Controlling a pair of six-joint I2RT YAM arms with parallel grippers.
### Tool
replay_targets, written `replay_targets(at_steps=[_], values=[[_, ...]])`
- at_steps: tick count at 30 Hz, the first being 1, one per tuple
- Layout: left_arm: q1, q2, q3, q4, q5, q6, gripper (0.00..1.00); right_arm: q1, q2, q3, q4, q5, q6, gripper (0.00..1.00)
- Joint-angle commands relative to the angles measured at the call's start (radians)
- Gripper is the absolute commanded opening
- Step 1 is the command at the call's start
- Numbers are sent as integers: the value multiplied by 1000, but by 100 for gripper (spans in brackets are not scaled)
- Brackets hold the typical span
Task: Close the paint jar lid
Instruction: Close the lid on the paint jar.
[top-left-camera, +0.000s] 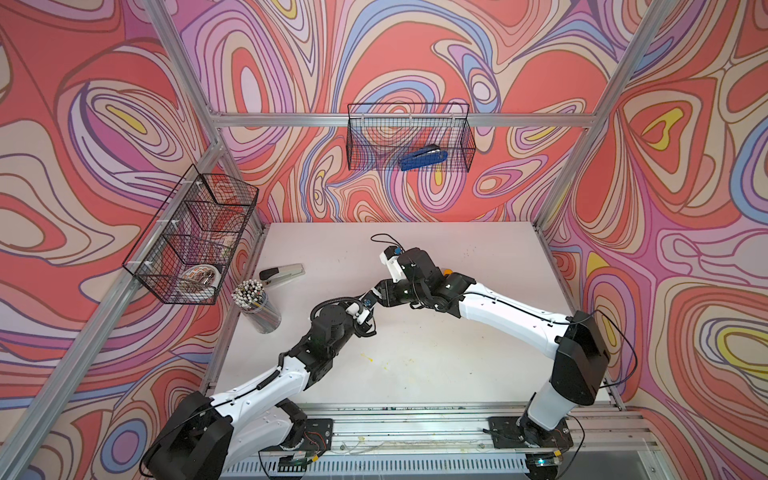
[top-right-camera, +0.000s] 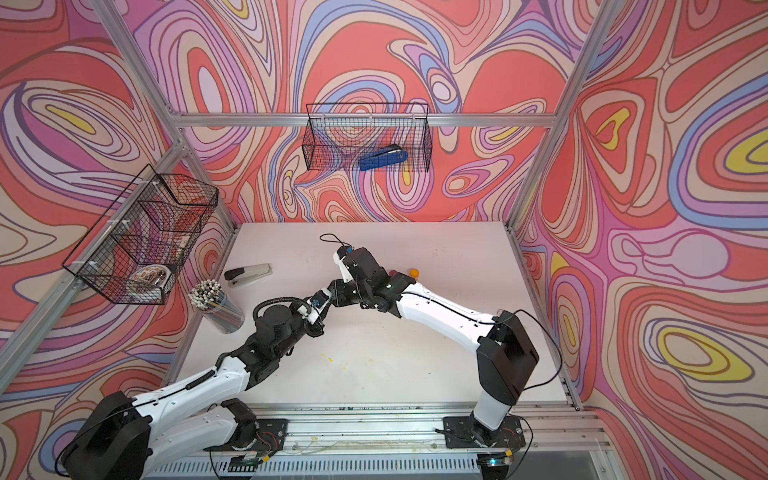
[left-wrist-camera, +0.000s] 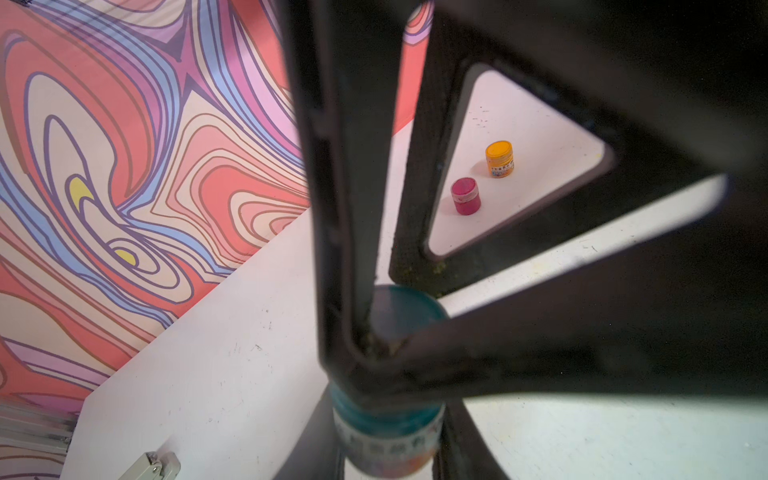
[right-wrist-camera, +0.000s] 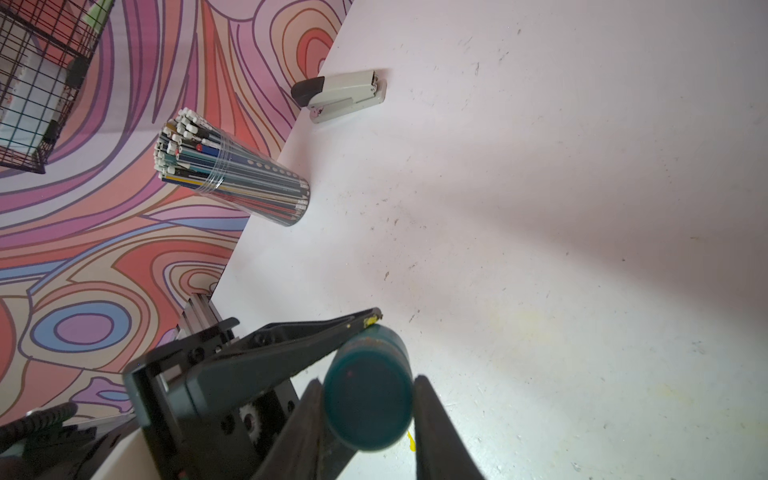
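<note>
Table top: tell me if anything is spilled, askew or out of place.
Yellow paint smears stain the white table in front of the arms, with another drop near the held jar in the right wrist view. The pencil cup and stapler look in order.

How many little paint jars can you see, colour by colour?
Teal jar: 1
Orange jar: 1
Pink jar: 1
Total: 3
</note>
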Motion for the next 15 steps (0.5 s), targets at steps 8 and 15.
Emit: replay_targets(at_steps=[8, 15], values=[[-15, -112, 6, 238, 48, -75, 27, 47, -7, -77, -56, -51, 28, 43], [-15, -126, -8, 157, 46, -113, 27, 47, -51, -104, -49, -14, 15, 57]])
